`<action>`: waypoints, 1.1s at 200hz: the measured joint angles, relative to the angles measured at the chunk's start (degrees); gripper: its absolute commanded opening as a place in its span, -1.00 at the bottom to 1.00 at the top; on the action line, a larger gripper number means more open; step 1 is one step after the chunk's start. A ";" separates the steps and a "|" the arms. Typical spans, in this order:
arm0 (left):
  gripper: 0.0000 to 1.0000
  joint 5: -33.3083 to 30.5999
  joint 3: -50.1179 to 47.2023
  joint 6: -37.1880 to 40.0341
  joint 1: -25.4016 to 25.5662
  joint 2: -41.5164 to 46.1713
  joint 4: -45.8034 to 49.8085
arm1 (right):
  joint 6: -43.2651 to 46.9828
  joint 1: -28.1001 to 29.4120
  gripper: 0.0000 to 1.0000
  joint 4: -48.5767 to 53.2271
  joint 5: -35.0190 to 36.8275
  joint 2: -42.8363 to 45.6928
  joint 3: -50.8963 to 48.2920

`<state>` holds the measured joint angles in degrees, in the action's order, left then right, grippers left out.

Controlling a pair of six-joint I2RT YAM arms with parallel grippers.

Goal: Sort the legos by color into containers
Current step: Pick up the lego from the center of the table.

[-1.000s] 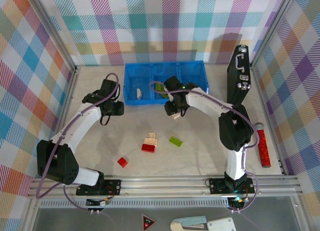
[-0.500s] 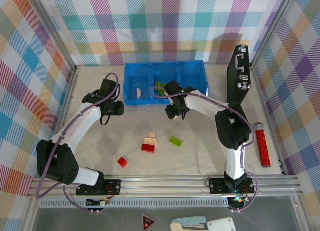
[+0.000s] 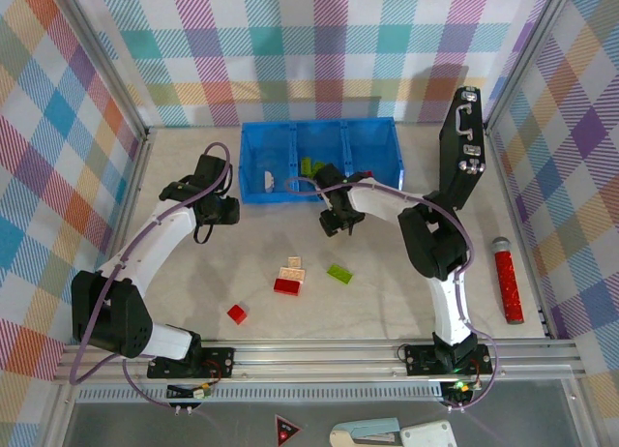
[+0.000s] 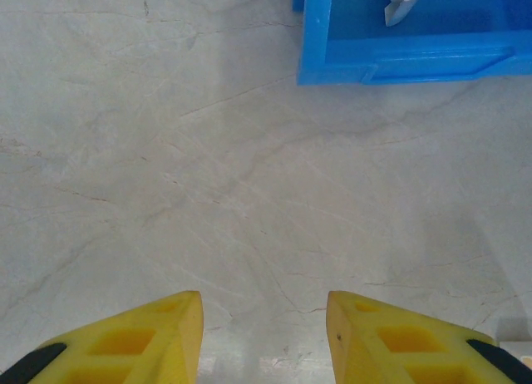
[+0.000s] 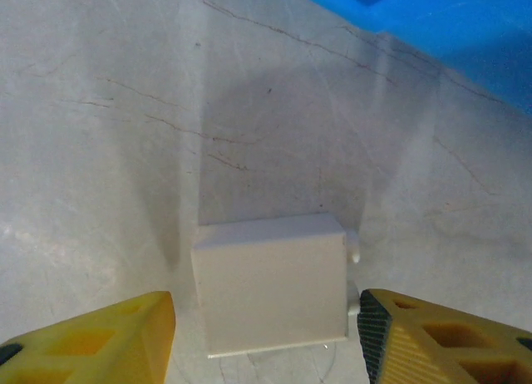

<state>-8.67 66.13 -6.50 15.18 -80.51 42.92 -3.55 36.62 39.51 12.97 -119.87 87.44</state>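
- Top external view, nearest the arm bases: a small red lego [image 3: 237, 313] lies loose on the table [image 3: 193, 273]. A little beyond it are a red brick [image 3: 287, 286] with two cream bricks in a row at its far side, and a lime green brick [image 3: 339, 272] just to their right. All five are unsorted.
- Farther in, the right gripper [image 5: 266, 307] points down just short of the tray, with a cream lego [image 5: 268, 272] between its jaws. The jaws look released: the left finger [image 5: 108, 334] stands clear of the brick and the right finger [image 5: 432, 342] is just beside its studs. The brick appears to rest on the table rather than be clamped.
- At about the same depth, the left gripper [image 4: 264, 317] hovers with its jaws apart and nothing between them, near the tray's left front corner.
- Beyond them, the blue tray [image 3: 253, 162] holds a white piece [image 3: 272, 181] in its left compartment and lime green pieces [image 3: 309, 165] in the middle one. A red piece can be made out in the right compartment.
- Judged from this, the sort is partly done. White, green and red are begun, and six bricks remain outside.
- The table is pale stone-like sheet with fine veins, flat and bare of clutter.
- A red cylinder [image 3: 507, 278] lies at the right edge, and a black case [image 3: 462, 147] stands beyond it.
- Pastel plaid walls [image 3: 319, 50] on metal rails close in the cell.
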 measured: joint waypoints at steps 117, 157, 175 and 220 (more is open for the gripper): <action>-0.13 0.02 0.00 0.17 0.00 0.00 -0.02 | -0.04 0.11 -0.04 0.15 -0.55 -0.35 0.55; -0.13 0.04 0.00 0.17 0.00 0.28 -0.02 | -0.22 0.11 -0.08 0.35 -1.18 -0.28 0.66; -0.13 0.04 0.00 0.17 0.00 0.76 -0.04 | -0.24 0.22 -0.08 0.55 -1.29 -0.28 0.79; -0.13 0.07 0.00 0.17 0.00 1.70 -0.04 | -0.48 1.09 -0.07 2.51 -2.01 -0.28 2.80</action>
<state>-8.60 66.13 -6.33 15.18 -78.81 42.87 -4.03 37.71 42.02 10.96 -120.16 90.24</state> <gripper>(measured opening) 0.434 0.466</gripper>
